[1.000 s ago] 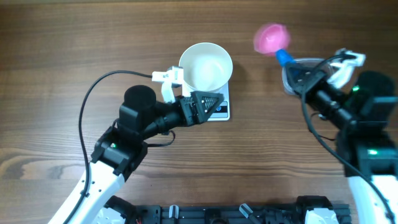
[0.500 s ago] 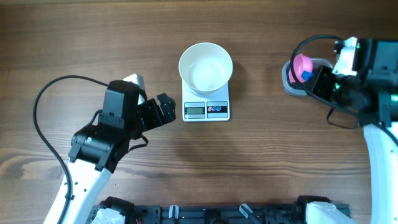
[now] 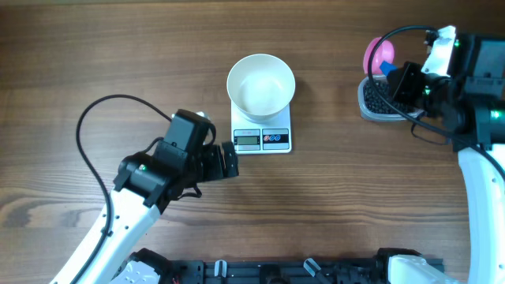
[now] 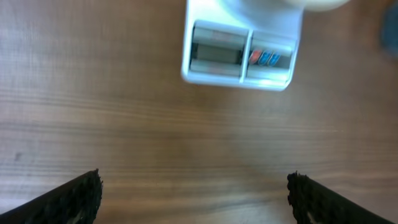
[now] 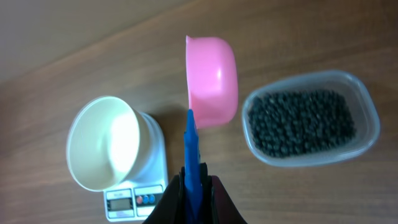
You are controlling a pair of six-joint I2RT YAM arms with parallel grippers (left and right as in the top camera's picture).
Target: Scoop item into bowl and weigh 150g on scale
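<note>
Beads are lying in the tub at right — right jaws clamping the pink scoop, left jaws gaping.

The overhead camera looks straight down on the table; my left wrist camera faces down, close, with the scale at 12 o'clock; my right wrist camera, farther off, shares that scale at 7 o'clock.

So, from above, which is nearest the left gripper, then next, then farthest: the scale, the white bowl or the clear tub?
From the left gripper:
1. scale, just beside it on its right.
2. white bowl, sitting on the scale's far end.
3. clear tub, far off on the right side.
</note>
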